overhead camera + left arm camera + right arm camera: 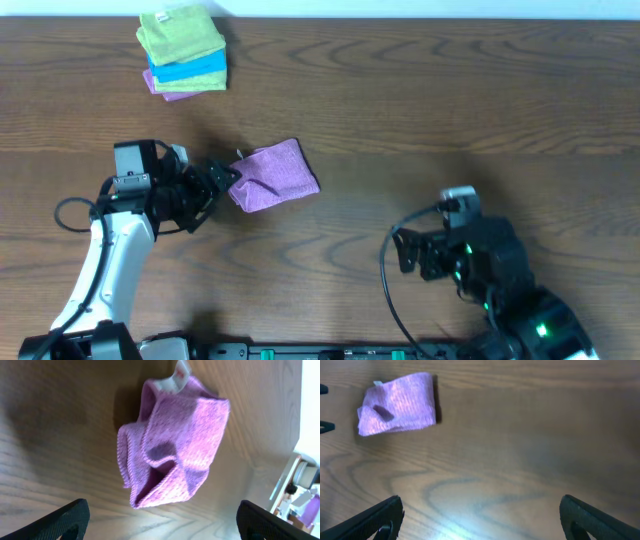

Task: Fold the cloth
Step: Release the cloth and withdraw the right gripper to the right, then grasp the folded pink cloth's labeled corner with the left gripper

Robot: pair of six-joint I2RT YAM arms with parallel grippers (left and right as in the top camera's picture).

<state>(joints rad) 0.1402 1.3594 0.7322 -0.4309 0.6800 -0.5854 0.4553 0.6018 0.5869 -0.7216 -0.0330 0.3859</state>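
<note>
Left fingers [65, 520] and right fingers [375, 520] sit closest to their wrist cameras, each pair showing as two black tips at the bottom corners of the view. Both pairs are spread wide and hold nothing.

Under everything lies the brown wood-grain desk [420, 110]. On it, the left arm [110, 240], white with a black wrist, reaches from the near left toward the middle. The right arm [490, 265], black with green lights, sits at the near right, well apart from any fabric.

At the far left rests a stack [183, 50] of folded pieces: green on top, blue under it, purple at the bottom.

Near the middle, left of centre, the purple cloth [275, 175] lies bunched and loosely doubled over, its edges uneven. The left fingers are just beside its left edge, the cloth ahead of the gap between them and untouched by either tip. A small white tag [181, 370] sticks out from one corner.
</note>
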